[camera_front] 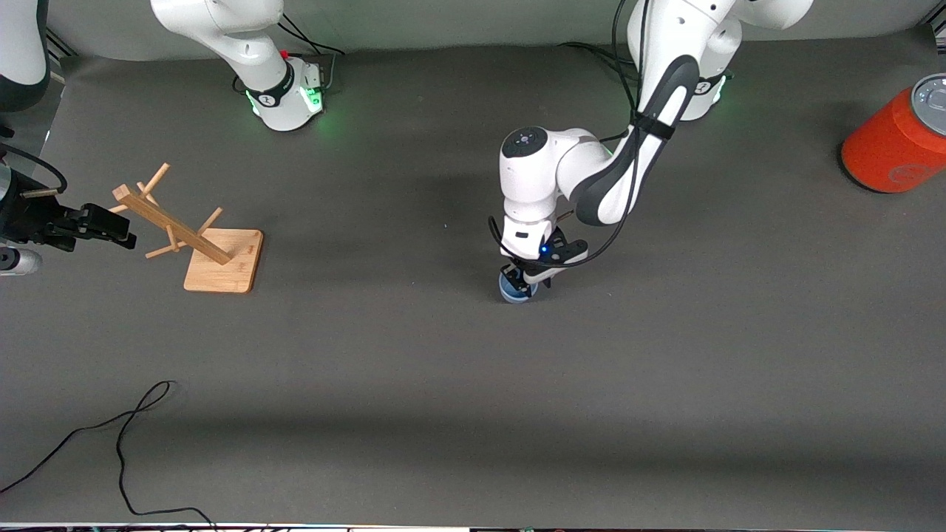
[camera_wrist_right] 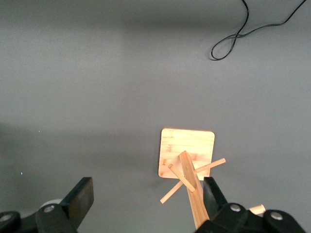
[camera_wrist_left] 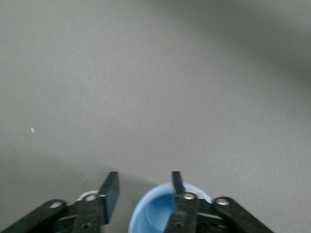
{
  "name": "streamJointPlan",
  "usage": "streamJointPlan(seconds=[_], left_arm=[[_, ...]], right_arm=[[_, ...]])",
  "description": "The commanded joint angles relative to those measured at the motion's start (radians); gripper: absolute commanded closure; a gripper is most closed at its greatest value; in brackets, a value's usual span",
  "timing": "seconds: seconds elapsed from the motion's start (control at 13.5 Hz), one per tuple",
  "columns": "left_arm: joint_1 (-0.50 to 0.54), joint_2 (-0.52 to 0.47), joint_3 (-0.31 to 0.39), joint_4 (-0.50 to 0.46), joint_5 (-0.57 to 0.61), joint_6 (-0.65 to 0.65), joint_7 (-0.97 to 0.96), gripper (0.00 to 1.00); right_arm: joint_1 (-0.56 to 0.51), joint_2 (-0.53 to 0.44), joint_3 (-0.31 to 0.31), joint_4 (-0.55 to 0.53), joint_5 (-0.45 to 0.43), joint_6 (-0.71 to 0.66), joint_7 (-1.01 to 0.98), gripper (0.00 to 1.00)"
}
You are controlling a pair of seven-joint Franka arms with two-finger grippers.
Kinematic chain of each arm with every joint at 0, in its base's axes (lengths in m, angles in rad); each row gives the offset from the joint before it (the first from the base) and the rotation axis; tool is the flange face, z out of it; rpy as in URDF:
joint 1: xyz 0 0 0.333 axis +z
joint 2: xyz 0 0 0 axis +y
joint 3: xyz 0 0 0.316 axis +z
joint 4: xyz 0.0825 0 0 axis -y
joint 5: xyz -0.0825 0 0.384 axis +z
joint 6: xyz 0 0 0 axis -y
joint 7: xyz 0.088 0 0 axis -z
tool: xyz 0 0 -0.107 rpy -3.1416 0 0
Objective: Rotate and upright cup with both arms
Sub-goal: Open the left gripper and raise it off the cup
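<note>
The pale-blue cup (camera_front: pixel 513 289) sits on the grey table near its middle, mostly hidden under the left arm's hand. In the left wrist view the cup (camera_wrist_left: pixel 158 213) shows its open mouth to the camera. My left gripper (camera_front: pixel 526 283) is down at the cup and open (camera_wrist_left: pixel 144 187). One finger (camera_wrist_left: pixel 178 187) reaches over the rim into the mouth and the other finger (camera_wrist_left: pixel 110 190) stands outside the wall. My right gripper (camera_front: pixel 122 227) waits open and empty (camera_wrist_right: pixel 147 194) in the air beside the wooden rack, at the right arm's end.
A wooden peg rack (camera_front: pixel 222 255) stands at the right arm's end and also shows in the right wrist view (camera_wrist_right: pixel 187 153). An orange-red can with a grey lid (camera_front: pixel 898 140) lies at the left arm's end. A black cable (camera_front: pixel 126 436) lies near the front camera's edge.
</note>
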Motion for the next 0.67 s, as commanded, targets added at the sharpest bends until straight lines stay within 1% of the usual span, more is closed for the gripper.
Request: streamJointPlan(seconds=[0.0, 0.15, 0.3, 0.37, 0.44, 0.59], left_arm=[[-0.002, -0.048, -0.021, 0.060, -0.054, -0.141, 0.068, 0.00], [0.002, -0.085, -0.012, 0.128, -0.236, -0.241, 0.278, 0.00], [0.099, -0.120, -0.013, 0.224, -0.368, -0.391, 0.503, 0.00], [0.146, -0.146, -0.012, 0.245, -0.422, -0.440, 0.638, 0.00], [0.207, -0.182, -0.010, 0.244, -0.465, -0.473, 0.771, 0.00], [0.323, -0.232, -0.010, 0.242, -0.529, -0.543, 0.944, 0.00]], right_arm=[[0.002, -0.017, -0.002, -0.007, 0.011, -0.006, -0.023, 0.00], [0.002, -0.017, -0.002, -0.006, 0.011, -0.006, -0.023, 0.00], [0.002, -0.019, -0.002, -0.006, 0.011, -0.006, -0.024, 0.00], [0.002, -0.019, -0.002, -0.004, 0.011, -0.006, -0.023, 0.00], [0.002, -0.019, -0.002, -0.004, 0.011, -0.006, -0.023, 0.00], [0.002, -0.019, -0.002, -0.004, 0.011, -0.006, -0.024, 0.00]])
